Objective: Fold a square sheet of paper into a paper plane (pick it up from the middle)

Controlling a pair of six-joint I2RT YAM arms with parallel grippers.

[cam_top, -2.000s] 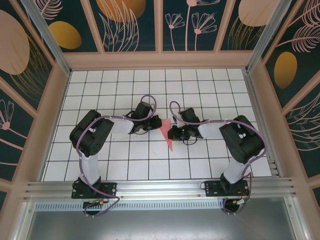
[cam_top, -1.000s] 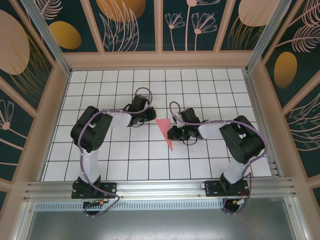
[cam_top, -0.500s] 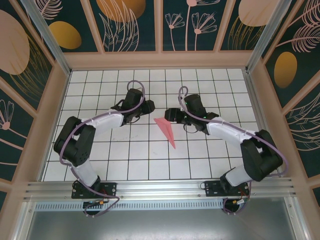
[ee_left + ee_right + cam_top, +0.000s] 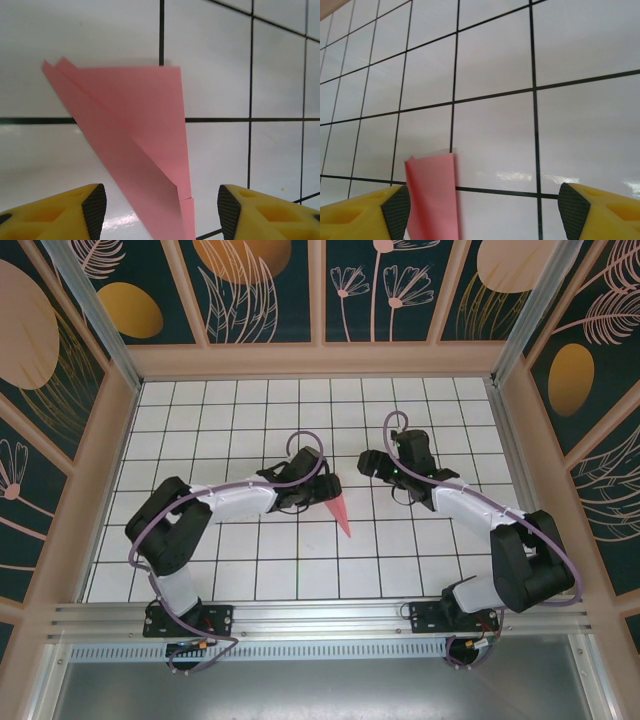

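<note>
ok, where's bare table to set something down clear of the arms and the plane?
Free: the far tile rows of the table under the back wall, and the near strip between the left arm and right arm, below the tip of the paper plane. Crowded: mid-table, left hand over the plane, right hand close by.

Creased paper plane [image 4: 145,150]: thin matt pink paper; table [image 4: 280,75]: smooth glossy white tiles.

Paper plane [image 4: 145,130] lies on table [image 4: 215,60] beneath left hand [image 4: 161,202]

Slim pink creased paper plane [image 4: 145,140], flat
</note>
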